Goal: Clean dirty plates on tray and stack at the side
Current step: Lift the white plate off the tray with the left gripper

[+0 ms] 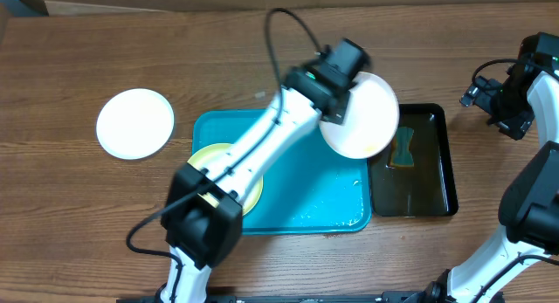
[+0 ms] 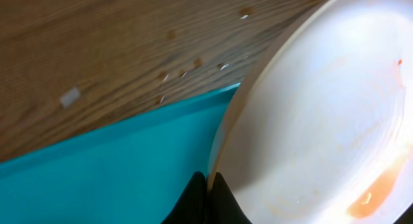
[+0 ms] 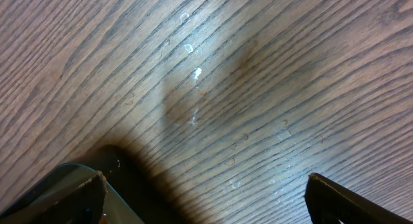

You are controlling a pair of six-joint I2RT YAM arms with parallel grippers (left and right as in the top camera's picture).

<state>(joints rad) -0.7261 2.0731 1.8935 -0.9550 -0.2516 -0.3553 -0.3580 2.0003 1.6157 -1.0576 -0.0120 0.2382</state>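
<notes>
Overhead: left gripper (image 1: 328, 120) clamped plate (image 1: 369, 120) at its rim, over tray (image 1: 306, 198) corner at 2 o'clock; right gripper (image 3: 205, 195) gaped, empty. You needed a firm hold, smear (image 2: 377, 188) facing sponge (image 1: 403, 152).

A brown wooden table (image 1: 79, 67) with long dark grain fills the view. Light glares off the wood and catches small droplets (image 3: 193, 72).
</notes>
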